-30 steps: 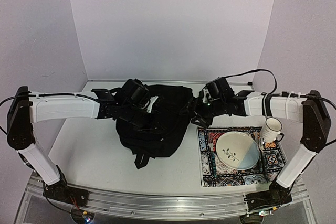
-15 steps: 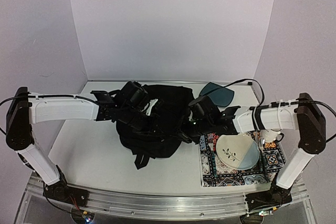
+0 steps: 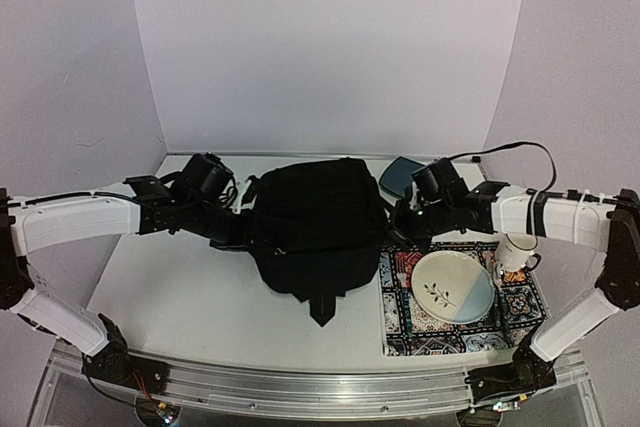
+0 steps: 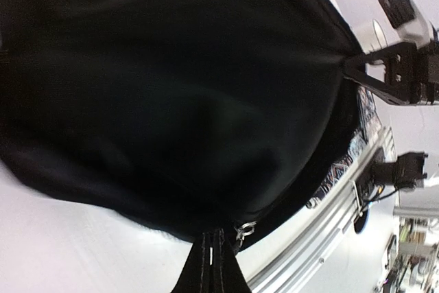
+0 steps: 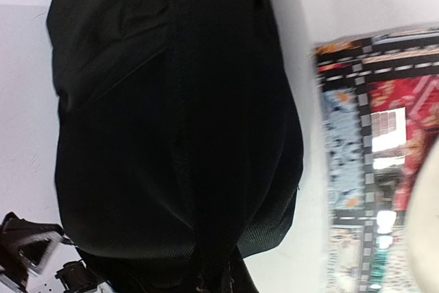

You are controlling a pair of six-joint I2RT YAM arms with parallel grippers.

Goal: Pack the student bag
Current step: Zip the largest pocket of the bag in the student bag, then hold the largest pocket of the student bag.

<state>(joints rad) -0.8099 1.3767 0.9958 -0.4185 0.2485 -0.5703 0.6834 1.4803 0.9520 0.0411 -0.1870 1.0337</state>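
The student bag (image 3: 318,232), a large soft black backpack, is stretched between my two grippers at the table's middle, with a strap (image 3: 324,307) trailing toward the front. My left gripper (image 3: 243,234) is shut on its left side, and black fabric fills the left wrist view (image 4: 171,87). My right gripper (image 3: 392,219) is shut on its right side. The left wrist view shows the right gripper (image 4: 353,65) pinching the fabric into a taut point. The bag (image 5: 178,135) also fills the right wrist view.
A patterned placemat (image 3: 510,307) lies at the right front with a pale plate (image 3: 455,285) on it and a white mug (image 3: 517,249) at its far corner. A dark blue flat item sits behind the right gripper. The metal rail (image 3: 320,387) runs along the near edge.
My right gripper has shut on the bag's right side. Both arms have drawn apart, the left far to the left, spreading the bag wide and shifting it rightward.
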